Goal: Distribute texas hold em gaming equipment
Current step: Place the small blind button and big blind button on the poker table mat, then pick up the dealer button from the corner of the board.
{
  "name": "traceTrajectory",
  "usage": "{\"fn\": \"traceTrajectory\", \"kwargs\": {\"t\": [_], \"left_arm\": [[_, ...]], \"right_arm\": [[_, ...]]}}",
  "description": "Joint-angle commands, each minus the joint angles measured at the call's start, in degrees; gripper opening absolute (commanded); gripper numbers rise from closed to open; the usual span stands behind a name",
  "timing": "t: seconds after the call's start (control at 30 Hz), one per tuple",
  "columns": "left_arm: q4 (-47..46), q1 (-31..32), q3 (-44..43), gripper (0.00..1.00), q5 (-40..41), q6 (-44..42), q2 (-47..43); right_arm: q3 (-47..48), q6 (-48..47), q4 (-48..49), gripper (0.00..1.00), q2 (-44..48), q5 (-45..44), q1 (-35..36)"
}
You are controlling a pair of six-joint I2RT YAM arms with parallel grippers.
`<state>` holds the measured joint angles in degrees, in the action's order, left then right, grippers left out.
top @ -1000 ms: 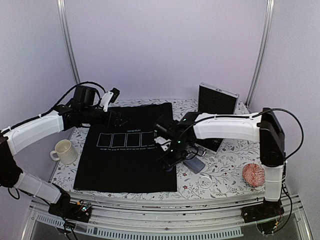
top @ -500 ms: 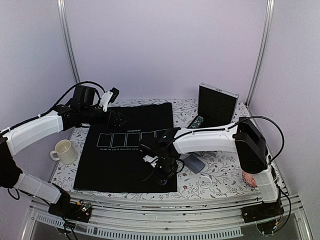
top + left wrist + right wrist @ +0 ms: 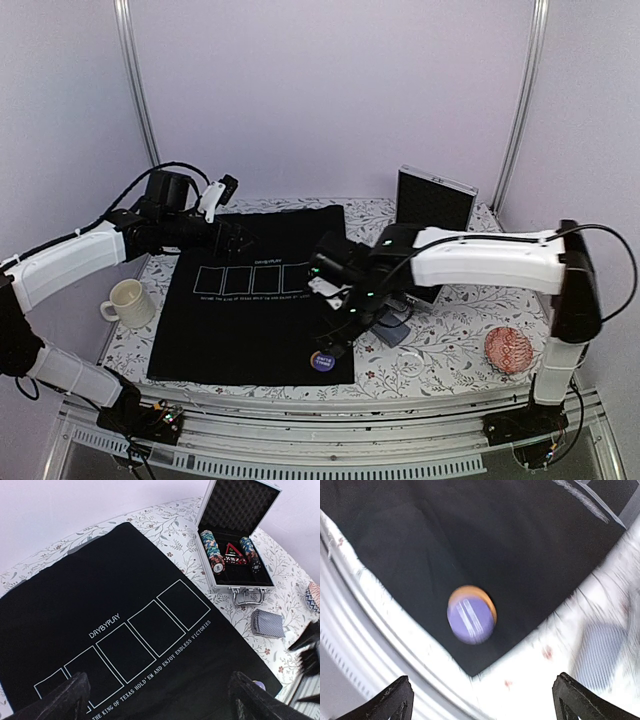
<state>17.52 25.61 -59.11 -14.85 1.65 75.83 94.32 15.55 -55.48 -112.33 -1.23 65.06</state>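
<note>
Though hidden overhead, chips (image 3: 212,552) in open case (image 3: 237,507)

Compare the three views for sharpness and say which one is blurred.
Right wrist: motion-blurred, the purple round button disc and floral tablecloth smeared; left wrist: sharp, white lettering on the black fabric mat legible; top external: evenly lit, in focus.
</note>
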Motion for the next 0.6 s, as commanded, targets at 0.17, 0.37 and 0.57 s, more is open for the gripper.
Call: {"fn": "traceTrajectory", "kwargs": {"t": [0.17,0.37,0.57], "left_arm": [[-0.12,0.43,-0.83,0.98,-1.11,-0.75,-1.49],[-0.03,0.41,-0.69,0.98,-0.89,-0.73,-1.51],[-0.03,0.37,-0.57,0.98,-1.09,-0.68,-1.39]], "right_arm": [[-29.20,11.80,-1.28,0.99,15.89,0.25,-5.53],[-32.97,10.84,3.70,0.99,12.47,2.35,-5.98],[-34.56,9.55,6.18,0.99,10.42,1.54,-7.58]]}}
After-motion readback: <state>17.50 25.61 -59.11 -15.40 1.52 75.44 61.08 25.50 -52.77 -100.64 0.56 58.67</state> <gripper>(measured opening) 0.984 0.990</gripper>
